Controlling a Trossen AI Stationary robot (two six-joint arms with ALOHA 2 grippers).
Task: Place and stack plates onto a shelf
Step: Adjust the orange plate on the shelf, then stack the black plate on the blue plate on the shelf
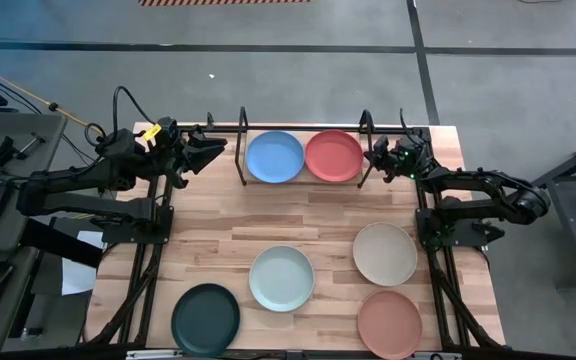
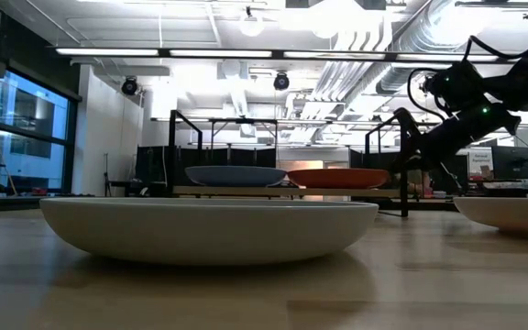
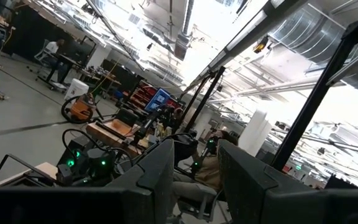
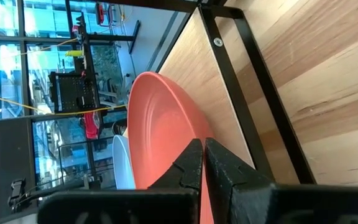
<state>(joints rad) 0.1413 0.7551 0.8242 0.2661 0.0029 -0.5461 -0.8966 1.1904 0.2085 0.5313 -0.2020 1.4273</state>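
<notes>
Plates numbered six on the scene: a round matte blue plate [image 1: 274, 157] and a round coral-red plate [image 1: 334, 155] lay side by side on the small light-wood shelf in its thin black metal frame [image 1: 240, 150] at the far edge of the butcher-block table [image 1: 208, 250]. The other four sat on the tabletop: a pale mint plate [image 1: 281, 278], a cream plate [image 1: 385, 253], a dark green plate [image 1: 206, 319] and a terracotta-pink plate [image 1: 389, 324].

The right gripper [image 1: 380, 158] hovered just beside the coral-red plate's outer edge, its dark fingers [image 4: 194, 165] pressed together with nothing between them; in the right wrist view the plate's rim lay just beyond the tips. The left gripper [image 1: 208, 152] hung near the shelf's left end, fingers [image 3: 160, 171] parted and holding nothing, pointed up toward the room.

By my reading, the shelf's first layer was laid and the stacking step was due. The next move would call for an arm to travel to a tabletop plate, the cream one being nearest the right arm, open its fingers, catch the low rim and set it squarely on a shelved plate.
</notes>
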